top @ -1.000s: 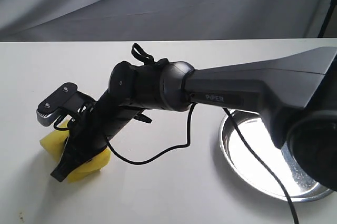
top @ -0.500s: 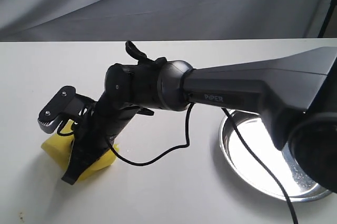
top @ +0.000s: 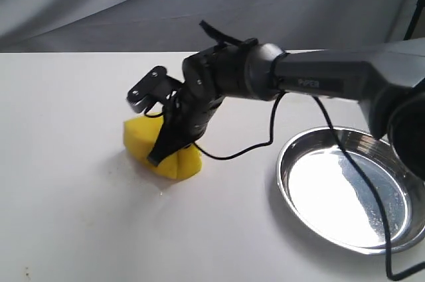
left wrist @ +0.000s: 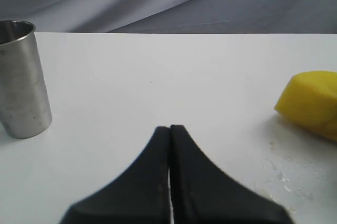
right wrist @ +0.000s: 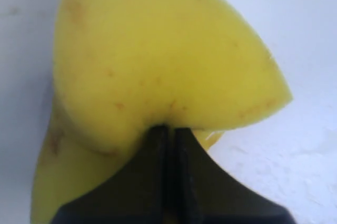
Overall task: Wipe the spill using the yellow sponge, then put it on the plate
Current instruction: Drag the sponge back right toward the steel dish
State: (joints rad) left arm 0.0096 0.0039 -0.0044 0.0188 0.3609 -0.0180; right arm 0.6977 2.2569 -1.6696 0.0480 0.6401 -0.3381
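Observation:
The yellow sponge (top: 163, 149) rests on the white table left of centre, squeezed into a folded wedge. My right gripper (top: 161, 154) reaches across the middle and is shut on the sponge, pinching it hard (right wrist: 168, 128); the foam (right wrist: 158, 60) bulges around the black fingers. The plate (top: 345, 192), round shiny steel, sits at the right front with nothing in it. My left gripper (left wrist: 169, 127) is shut with nothing in it, well above the table, and the sponge (left wrist: 310, 103) lies off to one side of it. No amber spill shows; only faint wet streaks (left wrist: 279, 174) lie by the sponge.
A steel cup (left wrist: 21, 79) stands upright on the table, seen in the left wrist view. A black cable (top: 246, 152) hangs from the right arm down onto the table between sponge and plate. A grey cloth backdrop (top: 199, 3) hangs behind the table's far edge.
The right arm has dragged the sponge across the table to the right and away from the front, toward the plate. The gripper stayed shut on it.

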